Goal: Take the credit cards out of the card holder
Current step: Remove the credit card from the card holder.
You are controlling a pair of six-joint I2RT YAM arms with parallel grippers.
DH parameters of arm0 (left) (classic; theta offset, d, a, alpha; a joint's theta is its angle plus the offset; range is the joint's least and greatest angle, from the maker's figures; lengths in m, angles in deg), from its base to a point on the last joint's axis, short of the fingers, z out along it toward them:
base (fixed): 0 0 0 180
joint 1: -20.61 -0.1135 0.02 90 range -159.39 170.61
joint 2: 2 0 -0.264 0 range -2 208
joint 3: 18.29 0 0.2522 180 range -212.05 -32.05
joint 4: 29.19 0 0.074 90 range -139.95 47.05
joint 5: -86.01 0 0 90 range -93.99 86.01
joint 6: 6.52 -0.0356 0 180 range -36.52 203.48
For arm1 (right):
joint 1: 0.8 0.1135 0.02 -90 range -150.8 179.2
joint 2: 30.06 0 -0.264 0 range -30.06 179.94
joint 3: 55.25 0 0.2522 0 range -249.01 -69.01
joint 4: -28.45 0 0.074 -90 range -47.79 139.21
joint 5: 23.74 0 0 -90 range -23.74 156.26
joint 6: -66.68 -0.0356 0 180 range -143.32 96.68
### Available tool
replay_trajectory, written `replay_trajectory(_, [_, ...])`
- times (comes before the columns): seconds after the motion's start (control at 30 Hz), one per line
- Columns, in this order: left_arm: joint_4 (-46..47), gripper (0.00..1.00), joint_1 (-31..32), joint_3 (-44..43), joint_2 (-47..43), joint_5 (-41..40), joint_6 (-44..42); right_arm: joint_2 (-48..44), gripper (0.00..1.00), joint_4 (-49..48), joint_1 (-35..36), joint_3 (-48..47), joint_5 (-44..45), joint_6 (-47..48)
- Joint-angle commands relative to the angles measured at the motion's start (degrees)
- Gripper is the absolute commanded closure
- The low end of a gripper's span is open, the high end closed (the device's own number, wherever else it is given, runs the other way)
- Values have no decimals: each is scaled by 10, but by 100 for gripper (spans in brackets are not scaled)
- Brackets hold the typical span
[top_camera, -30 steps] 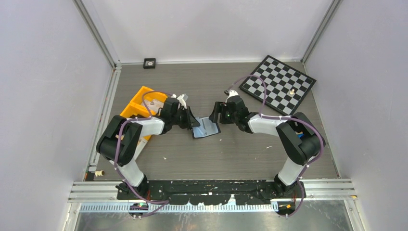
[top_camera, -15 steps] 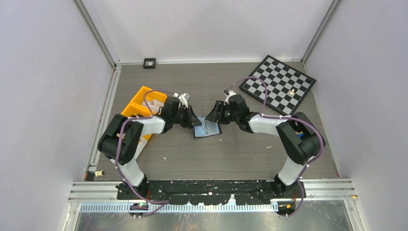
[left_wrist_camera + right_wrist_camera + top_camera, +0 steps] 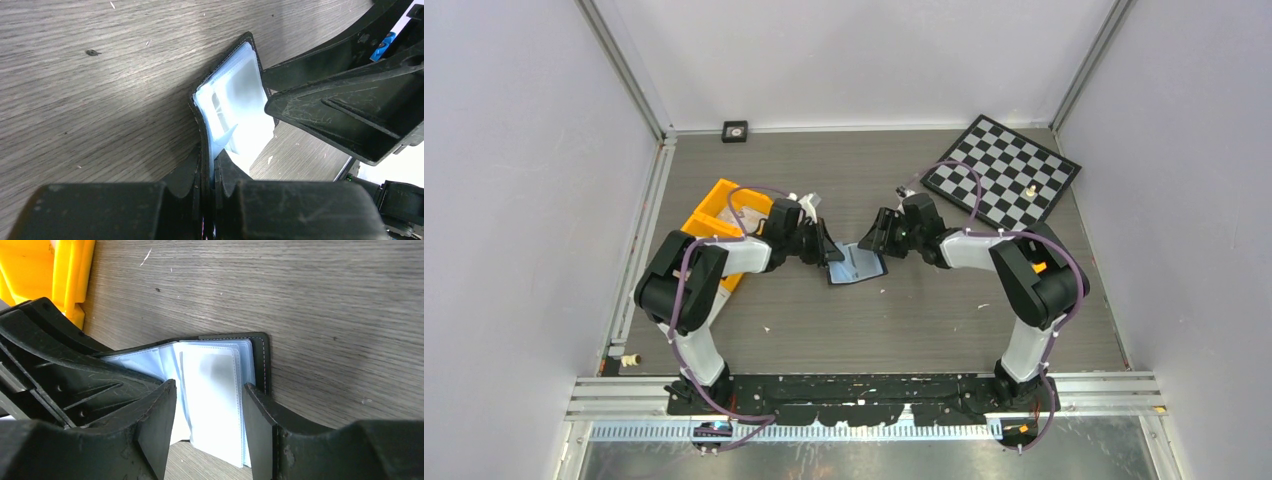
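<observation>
Grey wood-grain table [image 3: 874, 330]. Card holder [image 3: 856, 266] open mid-table, between my arms. My left gripper [image 3: 209, 162] pinches its black cover tight. My right gripper [image 3: 209, 390] stands parted, astride the pale pages [image 3: 212, 410].

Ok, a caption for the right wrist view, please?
Right gripper, jaws apart, straddles pale sleeves of the opened card holder.

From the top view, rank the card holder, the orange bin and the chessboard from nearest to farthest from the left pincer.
1. card holder: at the table's centre, clamped in the left pincer.
2. orange bin: on that pincer's left side.
3. chessboard: back right corner of the table.
</observation>
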Motion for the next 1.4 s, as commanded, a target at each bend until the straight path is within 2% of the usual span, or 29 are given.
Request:
replay_trajectory(0.0, [-5, 100, 2, -21, 1, -1, -15, 10, 45, -6, 1, -25, -34, -16])
replay_trajectory(0.3, [2, 100, 2, -23, 14, 16, -7, 9, 60, -60, -2, -10, -88, -54])
replay_trajectory(0.6, [21, 100, -8, -18, 20, 34, 11, 39, 66, -247, -24, 29, -179, -176])
replay_trajectory(0.73, [40, 99, -16, -10, 21, 51, 29, 51, 69, -278, -26, 32, -194, -195])
replay_trajectory(0.93, [74, 83, -28, 17, -7, 68, 46, 32, 68, -205, -25, 24, -167, -149])
replay_trajectory(1.07, [84, 66, -28, 34, -35, 67, 48, 22, 69, -193, -25, 25, -160, -140])
replay_trajectory(1.23, [87, 60, -29, 44, -57, 61, 48, 14, 77, -181, -25, 25, -153, -132])
replay_trajectory(1.3, [82, 58, -29, 44, -60, 55, 47, 11, 77, -184, -26, 26, -154, -132])
replay_trajectory(1.37, [74, 50, -29, 44, -64, 48, 45, 9, 72, -188, -25, 28, -156, -134])
